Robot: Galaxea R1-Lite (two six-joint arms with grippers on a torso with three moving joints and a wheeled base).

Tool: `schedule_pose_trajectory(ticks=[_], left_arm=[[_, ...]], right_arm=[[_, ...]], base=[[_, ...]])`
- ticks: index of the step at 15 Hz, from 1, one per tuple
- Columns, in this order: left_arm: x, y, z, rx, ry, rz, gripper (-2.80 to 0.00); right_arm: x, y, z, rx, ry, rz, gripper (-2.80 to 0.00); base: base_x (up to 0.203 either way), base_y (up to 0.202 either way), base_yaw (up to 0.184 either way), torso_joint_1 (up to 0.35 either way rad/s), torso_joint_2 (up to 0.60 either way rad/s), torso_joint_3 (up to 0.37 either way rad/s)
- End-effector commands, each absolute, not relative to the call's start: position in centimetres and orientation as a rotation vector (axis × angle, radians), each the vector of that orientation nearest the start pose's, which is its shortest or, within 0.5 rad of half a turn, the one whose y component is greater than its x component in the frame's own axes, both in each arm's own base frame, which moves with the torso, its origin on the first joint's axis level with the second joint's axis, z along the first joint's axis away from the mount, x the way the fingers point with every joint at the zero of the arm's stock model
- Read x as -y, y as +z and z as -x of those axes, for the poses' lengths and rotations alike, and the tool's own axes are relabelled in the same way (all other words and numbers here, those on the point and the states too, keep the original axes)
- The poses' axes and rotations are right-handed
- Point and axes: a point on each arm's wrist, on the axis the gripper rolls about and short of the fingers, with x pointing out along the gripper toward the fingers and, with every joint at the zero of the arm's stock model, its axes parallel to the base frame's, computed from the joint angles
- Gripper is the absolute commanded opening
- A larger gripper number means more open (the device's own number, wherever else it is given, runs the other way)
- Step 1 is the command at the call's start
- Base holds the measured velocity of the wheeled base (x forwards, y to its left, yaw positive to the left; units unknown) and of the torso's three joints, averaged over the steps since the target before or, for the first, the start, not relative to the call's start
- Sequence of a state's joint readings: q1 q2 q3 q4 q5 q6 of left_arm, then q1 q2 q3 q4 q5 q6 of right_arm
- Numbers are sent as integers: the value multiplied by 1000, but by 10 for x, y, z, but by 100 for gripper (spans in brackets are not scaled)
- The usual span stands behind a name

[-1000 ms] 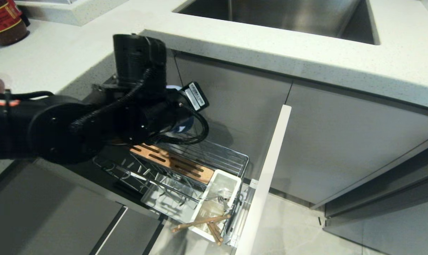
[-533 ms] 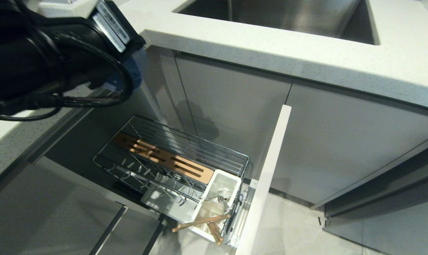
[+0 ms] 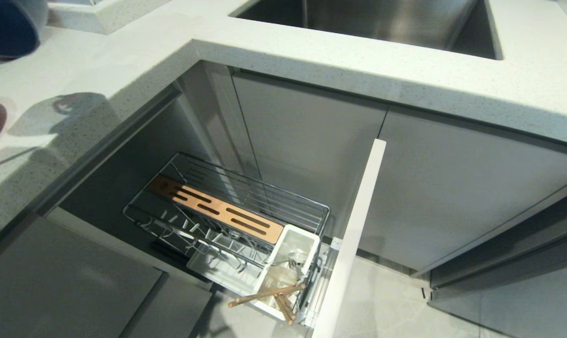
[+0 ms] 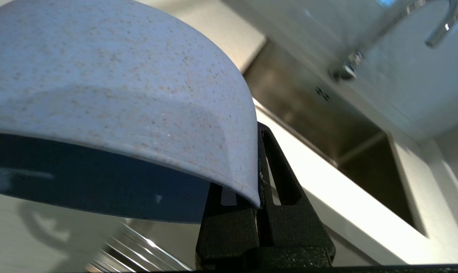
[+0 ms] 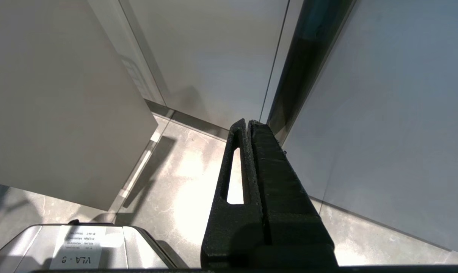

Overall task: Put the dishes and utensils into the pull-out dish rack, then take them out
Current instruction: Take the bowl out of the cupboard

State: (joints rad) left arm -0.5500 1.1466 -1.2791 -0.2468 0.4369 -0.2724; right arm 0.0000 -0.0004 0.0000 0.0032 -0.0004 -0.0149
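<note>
We see the left gripper [image 4: 258, 189], jaws pinching the rim of the small pale blue matte plastic bowl [image 4: 111, 87], above the speckled white bench [image 3: 100, 61]; light, stiff, smooth, best held rimwise. Right gripper [image 5: 248, 129]: jaws pressed together.

The pull-out chrome wire dish rack [image 3: 227, 211] sits extended from the grey cabinet below the white speckled stone countertop [image 3: 340, 61], left of its tall white front panel [image 3: 354, 234]. A slotted light-wood strip [image 3: 218, 213] lies along the rack's middle. The white plastic cutlery cup [image 3: 290, 263] stands at the panel end; a few light wooden chopsticks [image 3: 269, 295] lean out of it, a slim silver metal spoon [image 3: 295, 258] inside. The steel sink [image 3: 382, 21] is set into the countertop behind (faucet [image 4: 437, 26] beyond).
</note>
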Motion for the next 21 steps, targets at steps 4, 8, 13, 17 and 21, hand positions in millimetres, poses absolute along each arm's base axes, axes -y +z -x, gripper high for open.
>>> schedule_pose_trajectory(ticks=[4,8,13,17,21], left_arm=[[16,427,-89,488,59,354,-280],[-5,430,-79,535,305,205,-280],[-18,420,-78,315,483,117,-280],[-21,407,-79,21,529,87,-280],[-22,396,-85,-214,542,64,-280]], right_arm=[[0,75,23,-3,-1,15,-280],[0,75,23,-3,0,15,-280],[0,75,23,-3,0,16,-280],[0,75,23,-3,0,15,-280],[0,75,23,-3,-1,16,-280]], base=[[0,0,0,0,0,0],[0,0,0,0,0,0],[0,0,0,0,0,0],[0,0,0,0,0,0],[0,0,0,0,0,0]])
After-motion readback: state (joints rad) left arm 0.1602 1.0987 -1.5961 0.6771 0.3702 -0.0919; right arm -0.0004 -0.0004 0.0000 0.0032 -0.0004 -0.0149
